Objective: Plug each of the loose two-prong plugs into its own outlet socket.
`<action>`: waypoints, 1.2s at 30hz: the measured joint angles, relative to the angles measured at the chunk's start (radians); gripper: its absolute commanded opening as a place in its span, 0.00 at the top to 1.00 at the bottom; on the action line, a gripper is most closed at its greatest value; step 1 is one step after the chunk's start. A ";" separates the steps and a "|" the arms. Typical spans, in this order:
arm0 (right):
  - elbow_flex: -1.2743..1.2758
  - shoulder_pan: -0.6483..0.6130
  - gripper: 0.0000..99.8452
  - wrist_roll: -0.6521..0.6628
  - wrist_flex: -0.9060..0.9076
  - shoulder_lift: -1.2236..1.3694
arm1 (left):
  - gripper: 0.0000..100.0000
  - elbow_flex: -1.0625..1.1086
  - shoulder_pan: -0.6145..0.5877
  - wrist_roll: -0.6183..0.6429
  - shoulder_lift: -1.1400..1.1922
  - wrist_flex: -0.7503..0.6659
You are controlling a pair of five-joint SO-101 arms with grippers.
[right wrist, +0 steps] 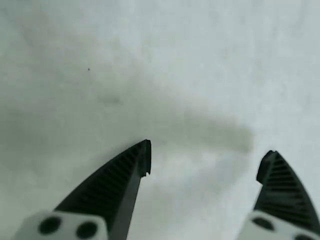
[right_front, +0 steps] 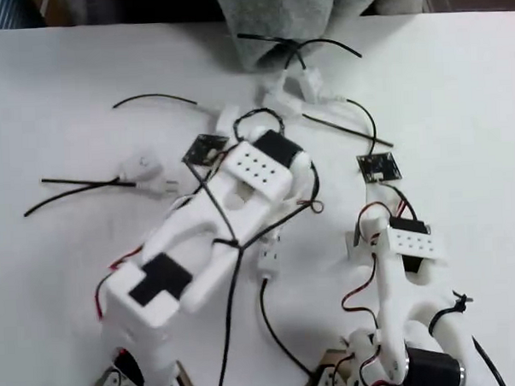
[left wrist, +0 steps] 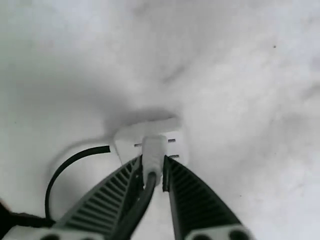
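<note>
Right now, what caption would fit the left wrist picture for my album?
Left gripper pinches a white two-prong plug at a white outlet socket on the table.

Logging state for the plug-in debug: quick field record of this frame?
left gripper: shut on white plug, held against outlet socket
seated: cannot tell
right gripper: open, above bare table
loose plug: lying on table, black cord attached, ungripped
</note>
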 measured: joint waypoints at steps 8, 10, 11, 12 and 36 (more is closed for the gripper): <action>0.000 0.000 0.67 0.000 0.000 0.000 | 0.98 -0.192 0.000 0.005 0.161 0.066; 0.000 0.000 0.67 0.000 0.000 0.000 | 0.98 -0.239 -0.002 0.005 0.190 0.087; 0.000 0.000 0.67 0.000 0.000 0.000 | 0.98 -0.261 -0.002 0.005 0.206 0.100; 0.000 0.000 0.67 0.000 0.000 0.000 | 0.98 -0.281 -0.002 0.005 0.216 0.110; 0.000 0.270 0.67 0.000 -0.011 0.000 | 0.98 -0.333 0.012 -0.132 0.324 0.106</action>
